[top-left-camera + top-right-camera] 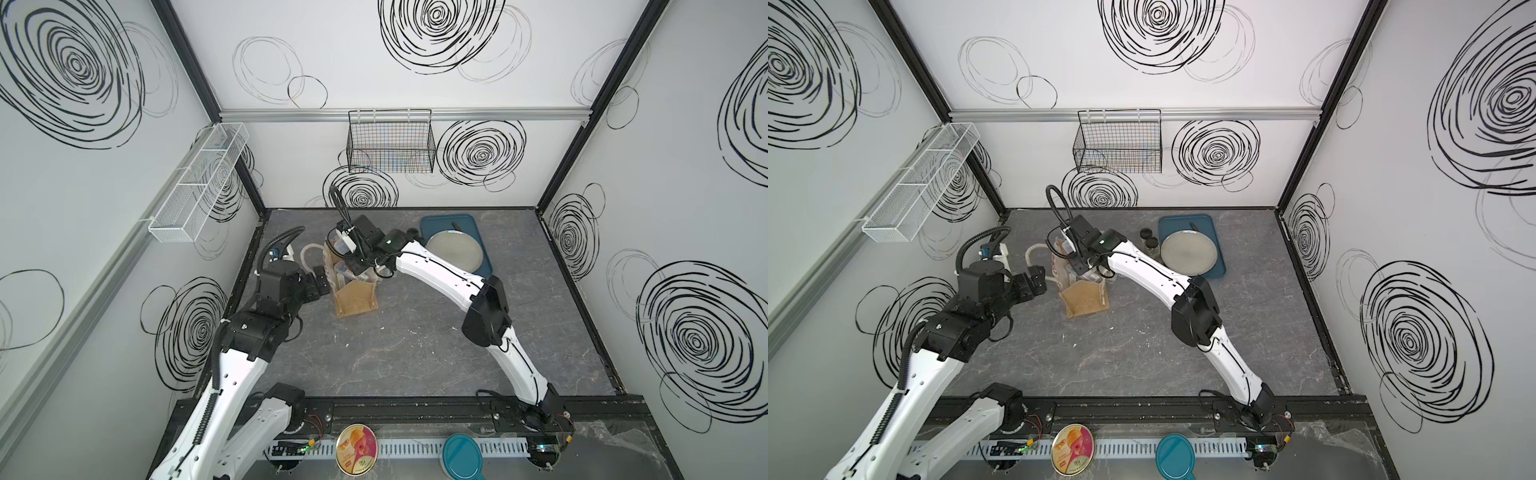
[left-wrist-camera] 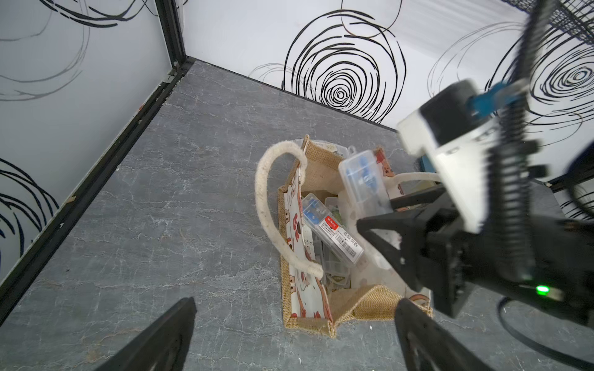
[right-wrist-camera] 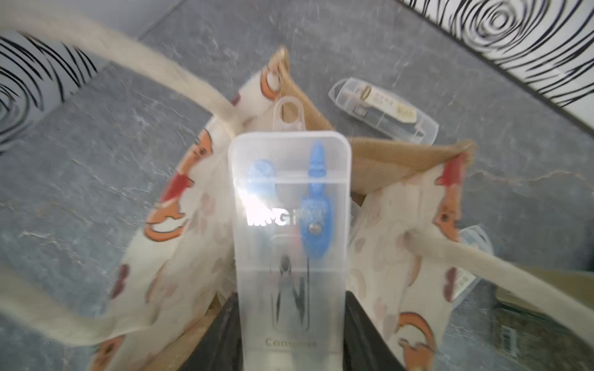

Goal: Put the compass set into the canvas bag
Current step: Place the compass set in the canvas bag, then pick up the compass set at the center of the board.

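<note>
The right hand [image 3: 291, 348] pinches the near end of a clear plastic compass case [image 3: 291, 221], one black finger on each long edge. The case holds a blue compass and juts forward from the hand, over the open mouth of the tan woven canvas bag [image 3: 385, 163] directly below. It is not yet inside. The thick white rope handles [image 3: 180, 74] arch on either side of the hand. The left hand [image 1: 321, 279] is spread wide and holds nothing. It sits short of the bag's cream printed side panel, with a clear gap between them.

To do this step well, the case's free end should probably dip first and go down between the two handles without snagging either. The hand should let go only once most of the case is below the rim. The walls are soft and may fold inward, so the left hand could steady the near side.

The left wrist view shows what the right wrist view hides: labelled clear cases [image 2: 334, 234] already lie in the bag, leaving little room under the held case [image 2: 363, 180]. Both wrist views show another clear case [image 3: 382, 110] lying on the grey bench beyond the bag. Both top views add a round grey plate [image 1: 453, 249] on a blue tray [image 1: 446, 219], behind the right arm.
</note>
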You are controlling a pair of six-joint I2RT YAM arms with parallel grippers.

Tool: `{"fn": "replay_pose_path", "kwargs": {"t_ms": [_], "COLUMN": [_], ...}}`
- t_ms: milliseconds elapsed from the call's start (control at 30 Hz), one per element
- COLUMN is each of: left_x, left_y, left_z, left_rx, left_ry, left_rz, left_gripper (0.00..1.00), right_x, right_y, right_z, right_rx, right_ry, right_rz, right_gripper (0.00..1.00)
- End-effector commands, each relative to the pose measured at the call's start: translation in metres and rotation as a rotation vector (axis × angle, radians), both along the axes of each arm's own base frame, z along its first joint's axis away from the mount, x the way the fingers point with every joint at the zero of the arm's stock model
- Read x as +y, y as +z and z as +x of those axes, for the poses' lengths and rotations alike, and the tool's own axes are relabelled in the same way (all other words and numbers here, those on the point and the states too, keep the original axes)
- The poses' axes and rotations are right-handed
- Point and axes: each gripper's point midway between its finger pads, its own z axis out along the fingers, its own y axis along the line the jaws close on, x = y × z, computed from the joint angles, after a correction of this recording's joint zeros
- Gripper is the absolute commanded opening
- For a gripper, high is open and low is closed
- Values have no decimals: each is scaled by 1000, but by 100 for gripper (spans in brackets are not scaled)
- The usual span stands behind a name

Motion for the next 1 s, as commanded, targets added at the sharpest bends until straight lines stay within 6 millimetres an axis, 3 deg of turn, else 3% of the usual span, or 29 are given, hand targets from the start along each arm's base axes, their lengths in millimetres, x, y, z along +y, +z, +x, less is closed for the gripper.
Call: {"fn": "replay_pose_path", "kwargs": {"t_ms": [0, 300, 433, 500, 700, 833, 967], "left_x": [1, -9, -10, -10, -11, -12, -7], "left_y": [10, 13, 14, 14, 18, 20, 23], "left_z": [1, 7, 6, 5, 7, 8, 6], "left_rx": [-22, -6, -5, -5, -9, -16, -19], "left_ry": [12, -8, -8, -6, -8, -11, 3], "left_rz": [-7, -8, -5, 0, 15, 25, 64], "left_gripper": [99, 99, 99, 99, 99, 99, 99], "right_x": [-4, 1, 0, -2, -11, -35, -73], "right_y": [-5, -44, -39, -20, 69, 126, 158], "right_z": [3, -2, -2, -2, -3, -9, -16], "right_rx": [12, 63, 65, 42, -56, -128, -177], "right_ry": [0, 0, -29, -48, -88, -128, -182], "right_rz": [-20, -62, -52, -26, 103, 170, 221], "right_gripper": [44, 47, 62, 67, 78, 80, 81]}}
